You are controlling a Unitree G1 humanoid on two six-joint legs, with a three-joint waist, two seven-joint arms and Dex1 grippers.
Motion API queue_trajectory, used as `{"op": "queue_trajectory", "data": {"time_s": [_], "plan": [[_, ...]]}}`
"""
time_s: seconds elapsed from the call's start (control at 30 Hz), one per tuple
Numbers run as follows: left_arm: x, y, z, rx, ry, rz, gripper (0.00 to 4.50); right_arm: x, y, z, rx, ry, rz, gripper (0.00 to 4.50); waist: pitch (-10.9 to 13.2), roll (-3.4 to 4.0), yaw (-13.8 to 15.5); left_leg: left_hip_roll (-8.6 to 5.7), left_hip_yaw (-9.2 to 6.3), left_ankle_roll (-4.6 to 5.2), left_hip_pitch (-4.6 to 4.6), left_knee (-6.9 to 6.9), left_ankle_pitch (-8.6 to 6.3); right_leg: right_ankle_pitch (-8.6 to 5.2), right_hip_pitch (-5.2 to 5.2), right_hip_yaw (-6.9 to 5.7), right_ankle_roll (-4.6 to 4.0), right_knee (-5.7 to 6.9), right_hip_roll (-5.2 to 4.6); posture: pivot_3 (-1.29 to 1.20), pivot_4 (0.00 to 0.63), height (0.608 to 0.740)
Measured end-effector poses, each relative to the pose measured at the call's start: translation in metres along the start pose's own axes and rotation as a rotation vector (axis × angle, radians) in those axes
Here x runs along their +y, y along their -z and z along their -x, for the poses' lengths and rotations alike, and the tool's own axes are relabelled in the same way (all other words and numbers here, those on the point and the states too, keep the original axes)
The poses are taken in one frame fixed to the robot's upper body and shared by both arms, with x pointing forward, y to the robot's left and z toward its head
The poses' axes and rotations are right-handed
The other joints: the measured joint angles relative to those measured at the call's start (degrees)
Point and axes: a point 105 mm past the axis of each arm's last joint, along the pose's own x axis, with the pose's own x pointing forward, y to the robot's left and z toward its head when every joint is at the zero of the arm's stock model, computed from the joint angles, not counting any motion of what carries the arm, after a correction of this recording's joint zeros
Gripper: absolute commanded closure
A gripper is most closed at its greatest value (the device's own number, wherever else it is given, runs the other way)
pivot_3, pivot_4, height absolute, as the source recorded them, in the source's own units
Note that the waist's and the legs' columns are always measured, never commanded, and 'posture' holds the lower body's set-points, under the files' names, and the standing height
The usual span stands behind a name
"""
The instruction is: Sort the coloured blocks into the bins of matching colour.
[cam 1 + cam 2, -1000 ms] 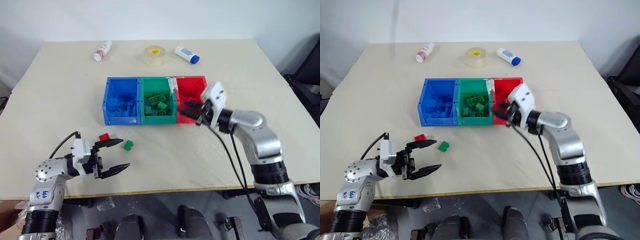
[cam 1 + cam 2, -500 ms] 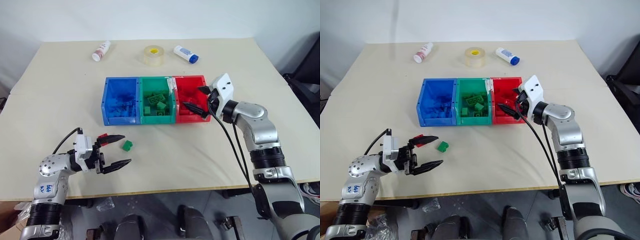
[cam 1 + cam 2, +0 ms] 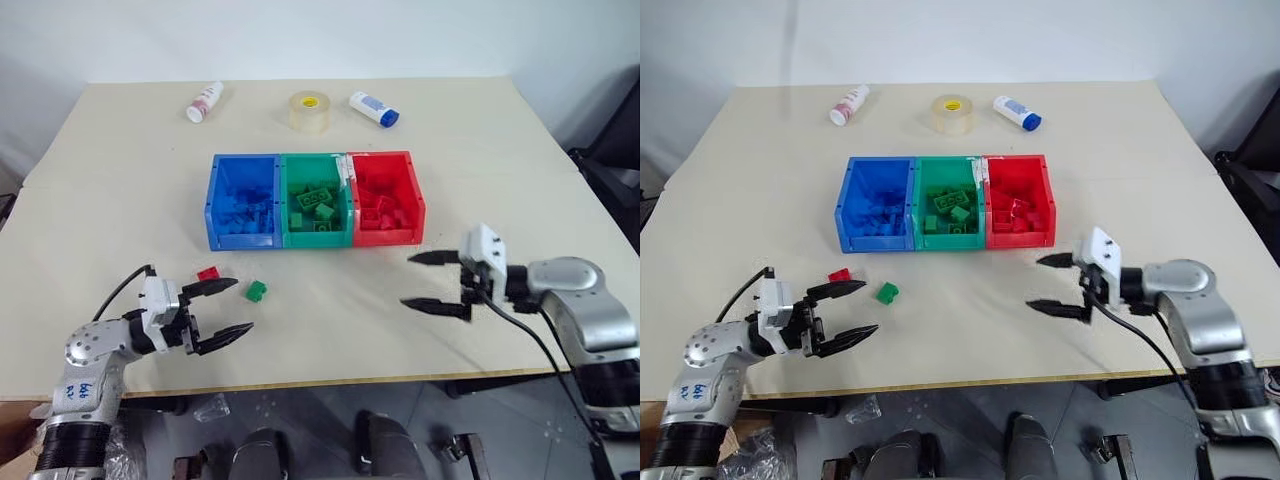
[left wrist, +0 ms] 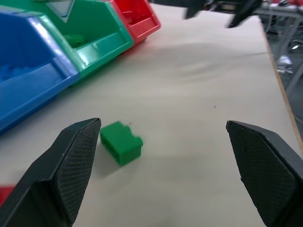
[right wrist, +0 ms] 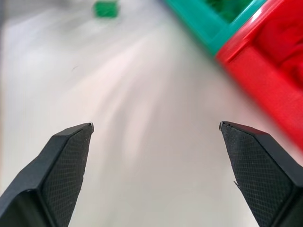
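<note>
Left eye view: left pincer [image 3: 222,310] is hovering with fingers spread wide beside the green block [image 3: 257,291] and red block [image 3: 208,273], both lying loose on the worktop [image 3: 500,150], probably lining up a pick. Right pincer [image 3: 437,281], also spread and empty, is sitting near the red bin [image 3: 387,236].

Left wrist view: green block [image 4: 121,142] is lying just beside one finger, not yet between them.

Right wrist view: nothing is lying between its fingers.
</note>
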Motion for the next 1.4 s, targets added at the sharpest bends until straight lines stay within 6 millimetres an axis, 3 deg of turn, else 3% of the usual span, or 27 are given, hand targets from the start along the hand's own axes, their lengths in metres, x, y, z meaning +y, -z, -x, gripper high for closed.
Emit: {"op": "queue_trajectory", "data": {"time_s": [0.23, 0.5, 0.73, 0.87, 1.0, 1.13, 1.4], "plan": [[-0.002, -0.001, 0.039, 0.058, -0.190, -0.016, 0.00, -0.005, 0.010, 0.012, 0.017, -0.017, -0.016, 0.04, 0.00, 0.00, 0.03, 0.03, 0.02, -0.02, 0.00, 0.00, -0.02, 0.00, -0.01, -0.01, -0.01, -0.02, 0.00, 0.00, 0.150, 0.740], [-0.012, -0.004, 0.077, 0.144, -0.356, -0.035, 0.00, -0.019, -0.004, 0.002, -0.018, -0.022, 0.030, 0.04, 0.00, 0.00, 0.08, 0.07, 0.02, -0.04, 0.01, 0.03, -0.05, 0.01, -0.01, -0.03, -0.06, -0.03, 0.01, 0.00, 0.150, 0.740], [-0.018, -0.008, 0.080, 0.159, -0.383, -0.040, 0.00, -0.020, -0.008, -0.007, -0.030, -0.071, 0.040, 0.04, 0.00, 0.01, 0.22, 0.07, 0.02, -0.04, 0.01, 0.04, -0.05, 0.00, -0.01, -0.04, -0.07, -0.02, 0.01, 0.00, 0.150, 0.740], [-0.018, -0.012, 0.073, 0.152, -0.383, -0.046, 0.00, -0.017, -0.008, -0.008, -0.033, -0.096, 0.046, 0.04, 0.00, 0.01, 0.20, 0.07, 0.03, -0.05, 0.01, 0.04, -0.06, 0.00, -0.01, -0.04, -0.08, -0.02, 0.01, 0.00, 0.150, 0.740], [-0.022, -0.008, 0.039, 0.144, -0.304, -0.033, 0.00, -0.012, -0.015, -0.010, -0.043, -0.119, 0.077, 0.04, 0.00, 0.01, 0.41, 0.07, 0.02, -0.05, 0.01, 0.06, -0.05, 0.01, 0.01, -0.04, -0.08, 0.01, 0.01, 0.00, 0.150, 0.740], [-0.012, -0.013, 0.013, 0.088, -0.352, -0.039, 0.00, -0.006, -0.012, -0.011, -0.048, -0.122, 0.065, 0.04, -0.01, 0.01, 0.34, 0.06, 0.02, -0.05, 0.01, 0.06, -0.05, 0.01, 0.01, -0.05, -0.08, 0.02, 0.02, 0.00, 0.150, 0.740], [-0.008, 0.008, -0.033, 0.169, -0.391, 0.005, 0.00, 0.011, -0.019, -0.005, -0.124, -0.129, 0.056, 0.04, -0.01, 0.01, 0.30, 0.05, 0.02, -0.06, 0.03, 0.07, -0.05, 0.02, 0.04, -0.04, -0.06, 0.02, 0.04, 0.00, 0.150, 0.740]]}}
